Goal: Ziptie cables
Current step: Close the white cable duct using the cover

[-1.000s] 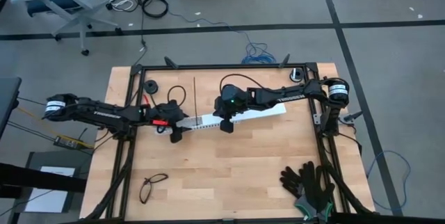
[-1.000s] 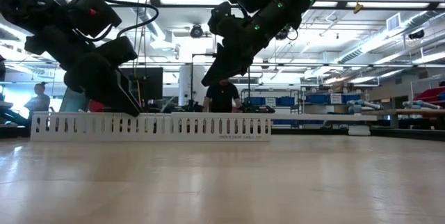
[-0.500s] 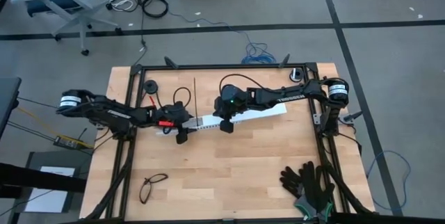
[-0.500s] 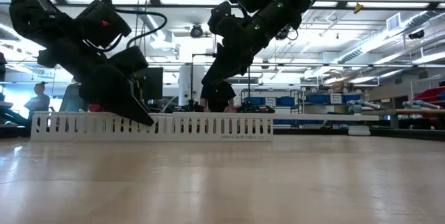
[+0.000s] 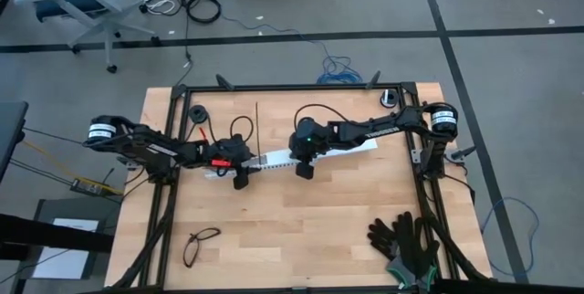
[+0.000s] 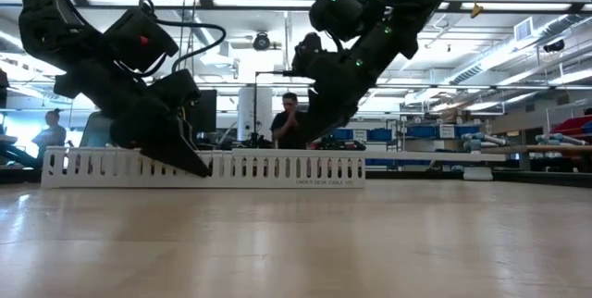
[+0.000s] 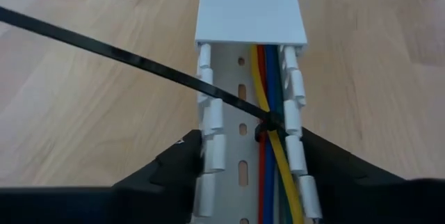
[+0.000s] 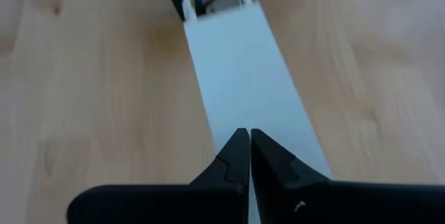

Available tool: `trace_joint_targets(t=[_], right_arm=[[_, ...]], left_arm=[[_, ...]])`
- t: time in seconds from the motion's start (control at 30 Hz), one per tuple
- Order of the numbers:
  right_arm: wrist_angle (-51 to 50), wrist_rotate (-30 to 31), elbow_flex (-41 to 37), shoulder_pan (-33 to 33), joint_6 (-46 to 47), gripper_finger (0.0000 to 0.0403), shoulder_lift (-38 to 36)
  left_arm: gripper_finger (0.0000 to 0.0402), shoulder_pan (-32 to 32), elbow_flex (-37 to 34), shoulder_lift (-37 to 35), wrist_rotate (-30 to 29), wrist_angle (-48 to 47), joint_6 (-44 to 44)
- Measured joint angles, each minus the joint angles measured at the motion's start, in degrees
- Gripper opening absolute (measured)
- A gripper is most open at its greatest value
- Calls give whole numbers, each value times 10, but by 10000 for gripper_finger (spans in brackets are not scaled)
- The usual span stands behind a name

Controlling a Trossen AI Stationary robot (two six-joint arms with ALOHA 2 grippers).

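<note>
A long white slotted rail (image 5: 274, 159) lies across the table's middle, and a plain white cover (image 7: 250, 8) caps its far part. The cables (image 7: 270, 175), yellow, red, blue and green wires, run along inside the open rail. A black ziptie (image 7: 139, 64) circles them, its tail slanting away over the table. My left gripper (image 5: 240, 181) straddles the rail's open end. My right gripper (image 5: 305, 172) is shut and points down at the white cover (image 8: 236, 64) near the rail's middle. My left gripper has the rail's open end between its two fingers, one finger (image 7: 182, 163) against each toothed side wall (image 7: 208, 156). The fingers slant down from the table's left and lie along the rail, which rests flat on the table. My right gripper hovers at the cover; whether its shut tips touch it I cannot tell.
A pair of glasses (image 5: 201, 244) lies near the front left and black gloves (image 5: 406, 239) at the front right corner. A small black roll (image 5: 196, 113) lies toward the far edge. A person (image 6: 290, 124) stands beyond the table.
My left gripper has sunk and gone toward the table's right, coming down over the rail's open end. My right gripper, still shut, has dropped toward the white cover and shifted a little toward the table's right.
</note>
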Motion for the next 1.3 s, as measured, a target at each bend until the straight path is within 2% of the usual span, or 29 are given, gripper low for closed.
trace_joint_targets(t=[0.1, 0.17, 0.33, 0.43, 0.63, 0.8, 1.03, 1.2, 1.3], right_arm=[[44, -5, -2, 0, 0, 0, 18], [85, -31, 5, -2, 0, 0, 41], [127, -69, 72, -4, -1, 0, 130], [141, -79, 95, -3, -12, 0, 149], [132, -56, 90, 16, -60, 0, 81], [78, -45, 91, 22, -74, 0, 26], [30, -4, 92, 25, -80, 0, 7], [20, 4, 92, 24, -80, 0, 7], [15, 4, 92, 24, -78, 0, 7]], left_arm=[[179, 0, 0, 0, 0, 6, 1], [178, 0, -1, 0, 0, 8, 2], [180, 0, -2, 0, -5, 10, 2], [180, 0, -2, 0, -6, 9, 1], [184, 0, 0, 1, -7, 10, 1], [215, 0, -1, 1, -5, 8, -8], [280, 0, 3, -1, -4, 7, -20], [286, 0, 15, -8, -3, -2, -23], [281, 0, 17, -21, -3, -41, -15]])
